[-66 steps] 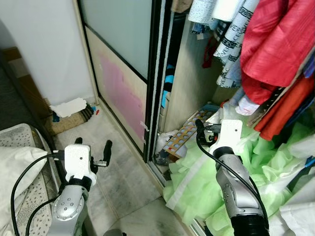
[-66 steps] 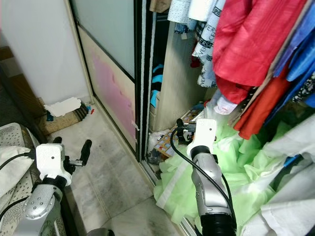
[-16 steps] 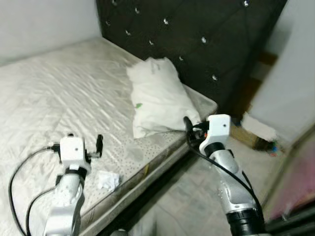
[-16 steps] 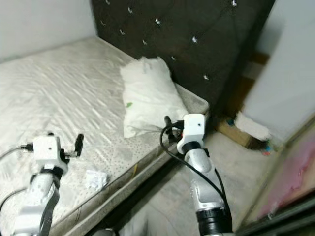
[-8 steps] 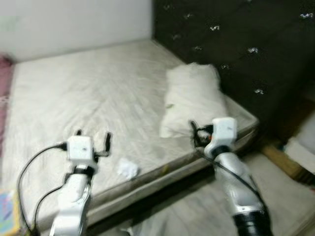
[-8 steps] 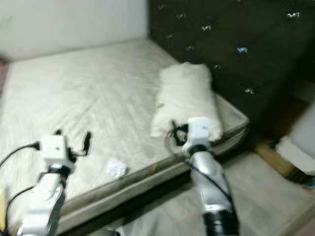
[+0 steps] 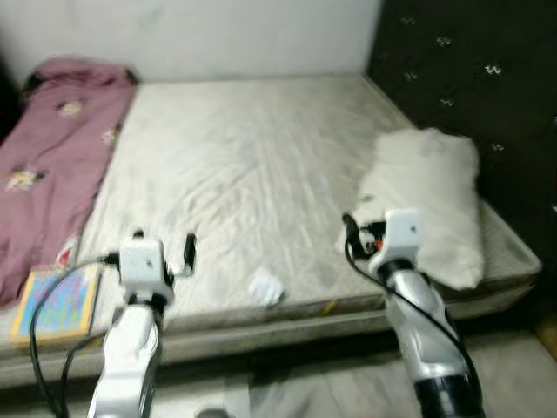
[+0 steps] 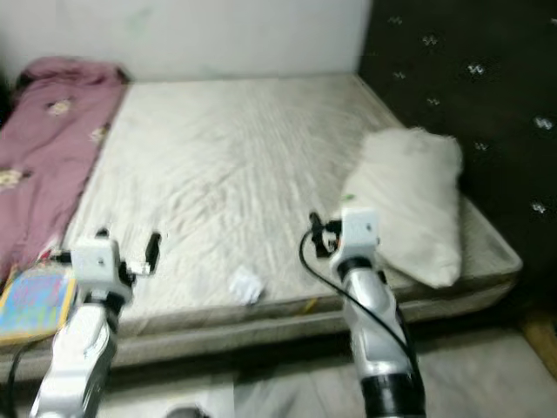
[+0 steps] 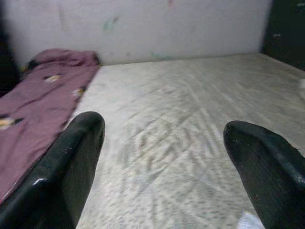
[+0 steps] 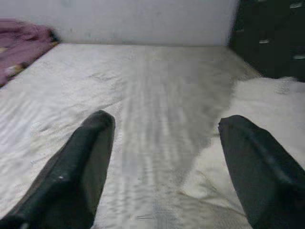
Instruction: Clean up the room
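A crumpled white scrap [image 7: 265, 286], probably tissue or paper, lies on the mattress [image 7: 252, 165] near its front edge, between the two arms. It looks light, soft and easily crushed; a pinch across its raised folds should serve. The left gripper [image 7: 164, 248] and right gripper [image 7: 350, 233] hover over the near edge, fingers spread, holding nothing. The mattress is quilted and off-white. A soft white pillow [image 7: 431, 196] lies by the dark tufted headboard [image 7: 470, 78]. A mauve blanket [image 7: 48, 157] and a colourful book [image 7: 57, 300] lie at left.

Blurred and cropped parts

The small white crumpled object [image 7: 265, 286] is blurred beyond identification; the pink blanket [image 7: 52, 165] is cut off at the frame edge.
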{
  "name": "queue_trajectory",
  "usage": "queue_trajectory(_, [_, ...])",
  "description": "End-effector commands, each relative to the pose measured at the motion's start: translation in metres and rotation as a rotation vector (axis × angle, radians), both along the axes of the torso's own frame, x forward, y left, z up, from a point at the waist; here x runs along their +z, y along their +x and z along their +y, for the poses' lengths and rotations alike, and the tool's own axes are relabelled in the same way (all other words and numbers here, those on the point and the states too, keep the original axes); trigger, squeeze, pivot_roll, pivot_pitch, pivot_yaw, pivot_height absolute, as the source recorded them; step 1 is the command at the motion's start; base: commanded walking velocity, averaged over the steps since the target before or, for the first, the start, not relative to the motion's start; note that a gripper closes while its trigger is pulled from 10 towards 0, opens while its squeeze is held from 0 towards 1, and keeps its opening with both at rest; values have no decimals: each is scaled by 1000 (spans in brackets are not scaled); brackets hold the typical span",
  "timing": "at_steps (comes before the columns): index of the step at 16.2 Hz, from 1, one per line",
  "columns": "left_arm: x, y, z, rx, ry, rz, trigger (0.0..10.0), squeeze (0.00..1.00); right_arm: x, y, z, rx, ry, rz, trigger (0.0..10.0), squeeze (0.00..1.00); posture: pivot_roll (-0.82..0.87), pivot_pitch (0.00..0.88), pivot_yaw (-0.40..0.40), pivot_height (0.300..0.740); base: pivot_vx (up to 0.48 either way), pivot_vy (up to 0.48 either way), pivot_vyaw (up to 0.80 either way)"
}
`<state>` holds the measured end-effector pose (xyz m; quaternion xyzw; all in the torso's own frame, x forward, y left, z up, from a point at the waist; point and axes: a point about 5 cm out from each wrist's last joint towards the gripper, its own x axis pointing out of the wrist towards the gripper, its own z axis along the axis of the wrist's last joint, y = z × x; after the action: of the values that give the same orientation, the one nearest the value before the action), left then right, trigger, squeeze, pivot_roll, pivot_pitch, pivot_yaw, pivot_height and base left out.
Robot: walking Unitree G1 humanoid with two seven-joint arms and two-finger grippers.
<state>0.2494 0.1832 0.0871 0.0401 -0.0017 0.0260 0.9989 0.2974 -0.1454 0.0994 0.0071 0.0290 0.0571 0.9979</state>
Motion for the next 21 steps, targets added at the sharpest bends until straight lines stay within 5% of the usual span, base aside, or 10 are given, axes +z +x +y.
queue_trajectory(1, [-1,0,1,14,7,11,10000,0,2,1,1,6,-4,-7,7294,0,67,0,-50,740,0,0,775])
queue_trajectory(2, [-1,0,2,16,9,13,10000,0,2,1,1,7,-5,-7,10000,0,67,0,-50,740,0,0,781])
queue_trajectory(10, [-1,3,0,-2,-17,25,10000,0,3,4,-1,-12,-2,2,10000,0,59,0,-53,740,0,0,147])
queue_trajectory(21, [0,5,-2,-17,-37,25,10000,0,5,6,-4,-29,-1,-4,10000,0,53,0,-55,740,311,0,0])
